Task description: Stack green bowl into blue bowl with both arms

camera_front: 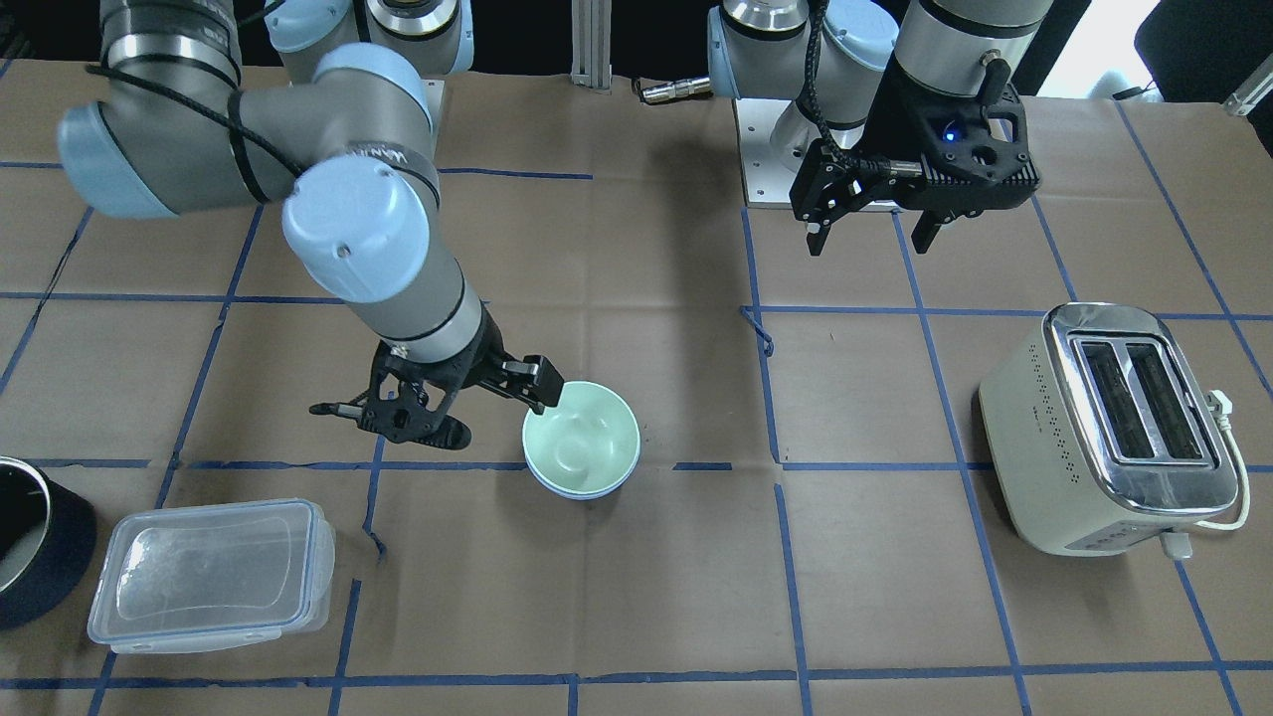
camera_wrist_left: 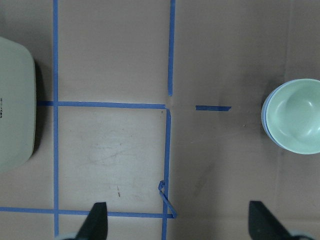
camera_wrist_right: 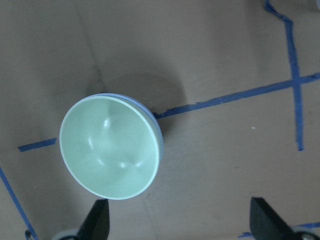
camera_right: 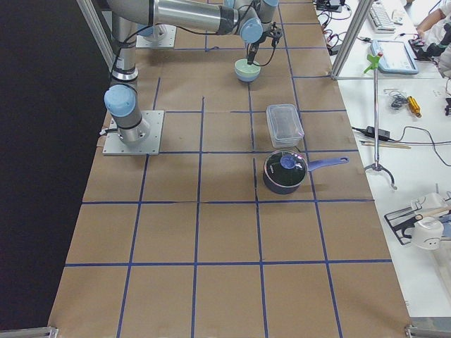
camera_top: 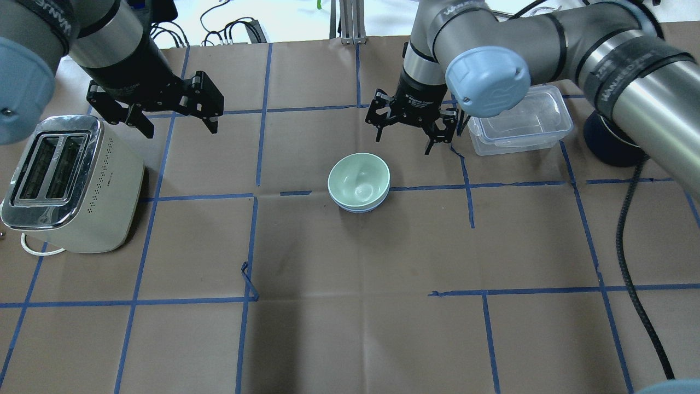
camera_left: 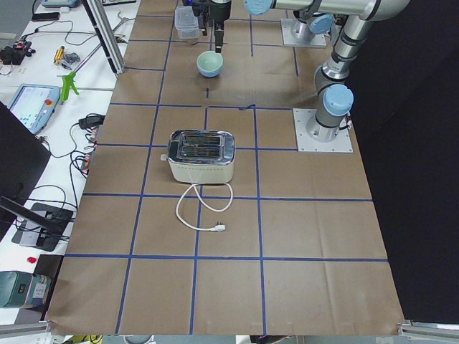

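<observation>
- Green bowl (camera_top: pixel 358 178): seated inside the blue bowl (camera_top: pixel 359 208), of which only a thin rim shows beneath it. The pair stands upright on the paper-covered table (camera_top: pixel 350 306).
- Right gripper (camera_top: pixel 403 142): fingers spread wide, holding nothing. The nested bowls lie just beside it, closer to one finger than the other.
- Left gripper (camera_top: pixel 181 131): fingers apart, empty. The bowls are well apart from it, and the toaster (camera_top: pixel 71 186) is near.
- Clear lidded container (camera_top: pixel 519 123): just beside the right gripper, opposite the bowls.
- Dark pot (camera_front: pixel 40 557): beyond the container.
</observation>
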You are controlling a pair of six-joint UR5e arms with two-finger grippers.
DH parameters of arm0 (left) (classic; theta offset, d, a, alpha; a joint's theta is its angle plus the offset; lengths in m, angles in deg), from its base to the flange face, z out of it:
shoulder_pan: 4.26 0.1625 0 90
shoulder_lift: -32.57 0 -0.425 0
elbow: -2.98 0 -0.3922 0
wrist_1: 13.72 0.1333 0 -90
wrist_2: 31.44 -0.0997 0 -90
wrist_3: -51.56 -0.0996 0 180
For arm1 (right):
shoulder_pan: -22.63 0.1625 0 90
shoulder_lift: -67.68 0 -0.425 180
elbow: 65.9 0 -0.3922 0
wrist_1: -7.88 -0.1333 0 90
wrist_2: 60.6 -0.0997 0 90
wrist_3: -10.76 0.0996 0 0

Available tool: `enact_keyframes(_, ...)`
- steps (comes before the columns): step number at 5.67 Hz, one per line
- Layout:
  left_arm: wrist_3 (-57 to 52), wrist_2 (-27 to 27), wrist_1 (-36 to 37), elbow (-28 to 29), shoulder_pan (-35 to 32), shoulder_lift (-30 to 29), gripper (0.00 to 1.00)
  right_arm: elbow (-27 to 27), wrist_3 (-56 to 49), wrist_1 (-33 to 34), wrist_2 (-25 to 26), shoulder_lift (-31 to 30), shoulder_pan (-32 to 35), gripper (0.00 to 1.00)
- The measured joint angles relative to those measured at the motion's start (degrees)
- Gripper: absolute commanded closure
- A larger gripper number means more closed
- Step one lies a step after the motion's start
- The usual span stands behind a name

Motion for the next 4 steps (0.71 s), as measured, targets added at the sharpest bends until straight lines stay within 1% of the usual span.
enact_keyframes(2,0.0,0.0,0.0,0.0,0.0,0.0,0.01,0.2,-9.5,-13.7,6.2,-9.9,-6.2,0.0)
enact_keyframes(3,0.0,0.0,0.0,-0.1,0.0,0.0,0.01,0.2,-11.2,-17.5,7.6,-12.5,-7.2,0.0)
enact_keyframes(4,0.0,0.0,0.0,-0.1,0.0,0.0,0.01,0.3,-11.5,-18.8,8.2,-13.6,-7.5,0.0)
